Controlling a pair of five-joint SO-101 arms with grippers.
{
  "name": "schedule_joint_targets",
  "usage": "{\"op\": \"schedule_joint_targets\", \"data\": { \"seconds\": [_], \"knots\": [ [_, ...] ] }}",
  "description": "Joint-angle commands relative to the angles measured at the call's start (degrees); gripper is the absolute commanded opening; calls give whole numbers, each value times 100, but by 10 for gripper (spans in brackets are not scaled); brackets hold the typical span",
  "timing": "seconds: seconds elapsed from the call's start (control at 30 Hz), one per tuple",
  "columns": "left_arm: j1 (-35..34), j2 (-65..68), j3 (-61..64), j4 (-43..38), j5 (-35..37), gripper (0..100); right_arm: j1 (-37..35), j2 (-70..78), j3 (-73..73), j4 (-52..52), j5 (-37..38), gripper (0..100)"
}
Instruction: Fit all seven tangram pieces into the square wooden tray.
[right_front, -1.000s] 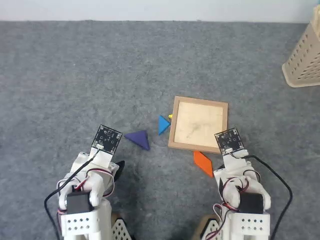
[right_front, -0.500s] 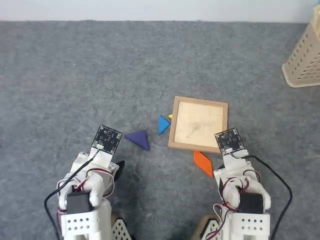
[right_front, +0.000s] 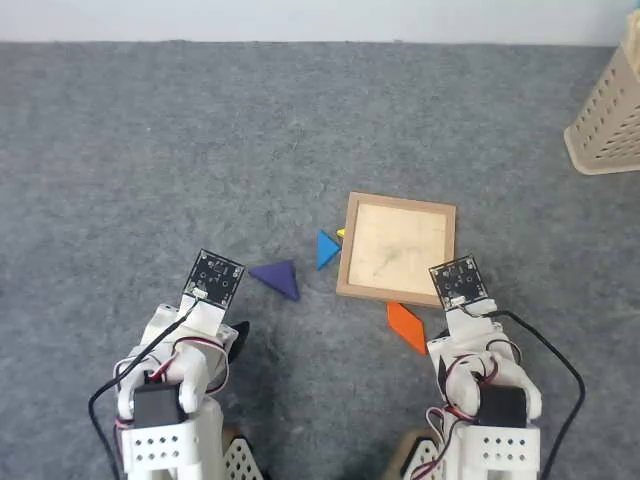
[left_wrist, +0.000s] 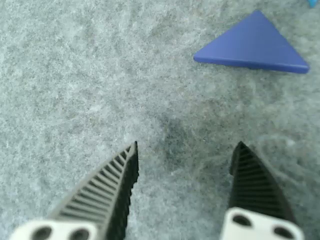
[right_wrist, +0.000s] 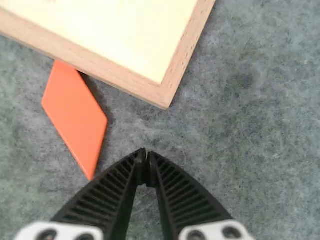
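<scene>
The square wooden tray (right_front: 347, 250) lies right of centre on the grey carpet, with nothing inside it. A dark blue triangle (right_front: 277, 277) lies to its left, and a lighter blue triangle (right_front: 326, 248) and a sliver of yellow piece (right_front: 341, 233) sit against its left rim. An orange parallelogram (right_front: 406, 326) lies just below its near edge. My left gripper (left_wrist: 185, 150) stands open over bare carpet, short of the dark blue triangle (left_wrist: 252, 44). My right gripper (right_wrist: 146, 159) is shut on nothing, beside the orange parallelogram (right_wrist: 76, 116) and near the tray's corner (right_wrist: 167, 97).
A beige perforated basket (right_front: 610, 105) stands at the far right edge. Open carpet stretches across the back and left of the table.
</scene>
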Motion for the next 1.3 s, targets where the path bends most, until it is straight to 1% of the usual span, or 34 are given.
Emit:
{"op": "schedule_joint_targets", "data": {
  "seconds": [0.0,1.0,1.07,1.2,1.27],
  "knots": [
    [18,-88,-48,-9,-18,280,48,-119,97,57,114,6],
    [18,-88,-48,-9,-18,280,66,-119,97,-22,123,6],
    [62,-88,-57,-9,-9,280,31,-119,97,-233,123,6],
    [273,-88,-57,-9,0,280,75,-119,79,-1174,193,6],
    [308,-88,-57,-9,0,280,92,-110,-18,-1279,580,6]
  ]
}}
